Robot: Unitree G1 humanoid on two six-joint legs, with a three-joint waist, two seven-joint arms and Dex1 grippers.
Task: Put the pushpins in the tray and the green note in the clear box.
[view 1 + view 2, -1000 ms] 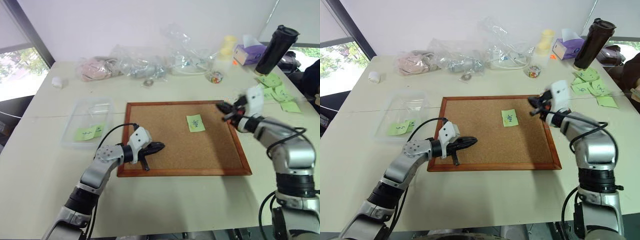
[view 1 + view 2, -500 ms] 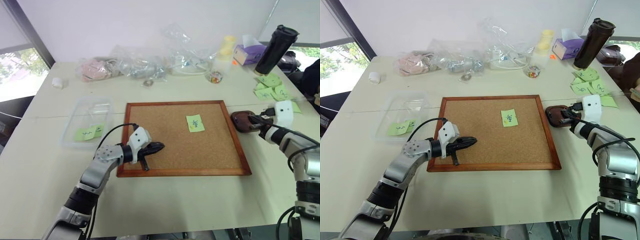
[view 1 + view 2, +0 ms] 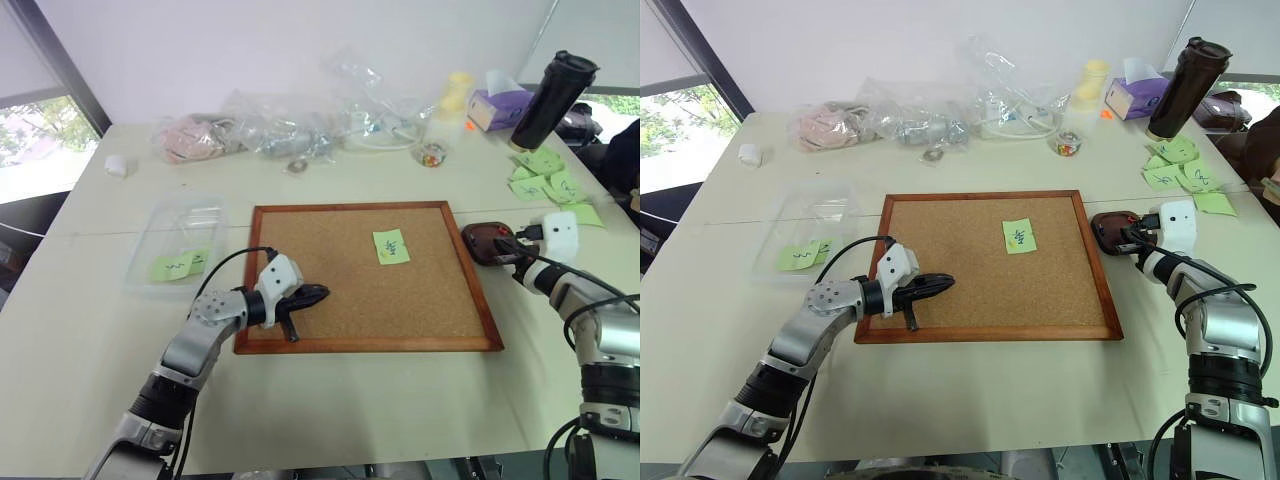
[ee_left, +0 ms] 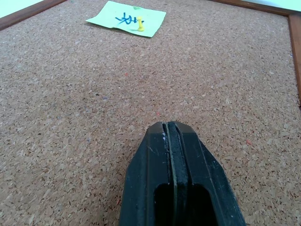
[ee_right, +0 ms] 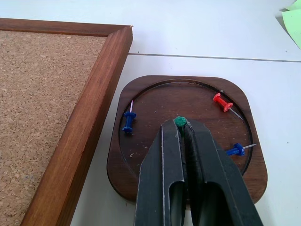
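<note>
A: What changed on the surface (image 3: 330, 400)?

B: The right end effector (image 5: 181, 123) swung from the corkboard (image 3: 365, 270) to over the tray (image 5: 141, 169), clamped on a green pushpin (image 5: 180, 121).

A: And the left end effector (image 4: 168, 126)?

B: Together, idle; green note (image 4: 126, 18) still pinned there.

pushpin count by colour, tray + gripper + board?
Blue: 2, both lying in the tray: one near the corkboard, one on the far side.
Red: 1, lying in the tray.
Green: 1, pinched in the right gripper over the tray.
Yellow: 1, stuck through the green note on the corkboard.
Total: 5
</note>
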